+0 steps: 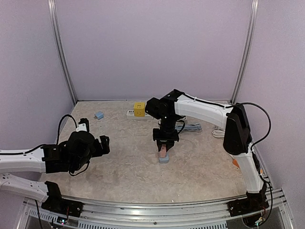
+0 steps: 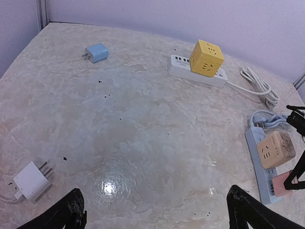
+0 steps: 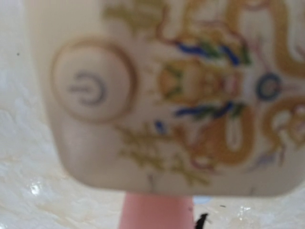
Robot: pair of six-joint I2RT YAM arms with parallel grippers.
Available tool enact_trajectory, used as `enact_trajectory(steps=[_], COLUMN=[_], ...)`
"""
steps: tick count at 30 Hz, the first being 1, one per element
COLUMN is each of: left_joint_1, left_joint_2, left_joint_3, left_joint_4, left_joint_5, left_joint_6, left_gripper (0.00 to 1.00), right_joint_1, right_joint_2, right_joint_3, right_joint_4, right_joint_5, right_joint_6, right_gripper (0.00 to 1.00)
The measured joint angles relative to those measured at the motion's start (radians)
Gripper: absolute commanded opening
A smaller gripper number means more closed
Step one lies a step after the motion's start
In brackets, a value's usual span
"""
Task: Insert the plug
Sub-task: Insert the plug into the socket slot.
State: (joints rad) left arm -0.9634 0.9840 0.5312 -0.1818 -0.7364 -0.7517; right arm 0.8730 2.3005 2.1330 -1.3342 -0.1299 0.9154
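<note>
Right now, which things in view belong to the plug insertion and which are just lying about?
In the job: right gripper, shut on the pink plug; grey power strip under it.
Lying about: beige cube on that same strip; yellow cube on the white strip; blue charger; white plug; white cable coil; left gripper, open, off to the side.

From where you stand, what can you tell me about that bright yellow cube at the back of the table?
The bright yellow cube looks like smooth plastic with rounded edges. Two faces seen from the left wrist carry dark socket slots. It sits on a long white power strip, covering the end nearest the strip's coiled white cord, near the back wall. Nothing but the strip seems to touch it.
</note>
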Motion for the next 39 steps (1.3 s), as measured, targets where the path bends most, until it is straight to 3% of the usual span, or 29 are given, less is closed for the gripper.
enact_trajectory(steps=[18,24,33,39], left_joint_1=[0.021,0.026,0.042,0.043], left_joint_2=[0.024,0.046,0.049,0.049], left_joint_3=[0.003,0.006,0.012,0.012], left_joint_4=[-0.053,-0.056,-0.067,-0.075], left_joint_5=[-0.005,-0.004,-0.005,-0.005], left_joint_6=[-0.056,-0.06,-0.071,-0.077], left_gripper=[0.99,0.99,0.99,0.99], right_joint_1=[0.032,0.043,0.043,0.047], right_joint_2=[0.043,0.002,-0.034,-0.034], right_joint_3=[0.029,-0.049,-0.111,-0.109], right_joint_4=[-0.009,0.053,0.109,0.111], right_joint_5=[0.081,0.106,0.124,0.142], right_joint_6=[0.043,0.053,0.056,0.055], right_gripper=[0.0,0.02,0.1,0.31])
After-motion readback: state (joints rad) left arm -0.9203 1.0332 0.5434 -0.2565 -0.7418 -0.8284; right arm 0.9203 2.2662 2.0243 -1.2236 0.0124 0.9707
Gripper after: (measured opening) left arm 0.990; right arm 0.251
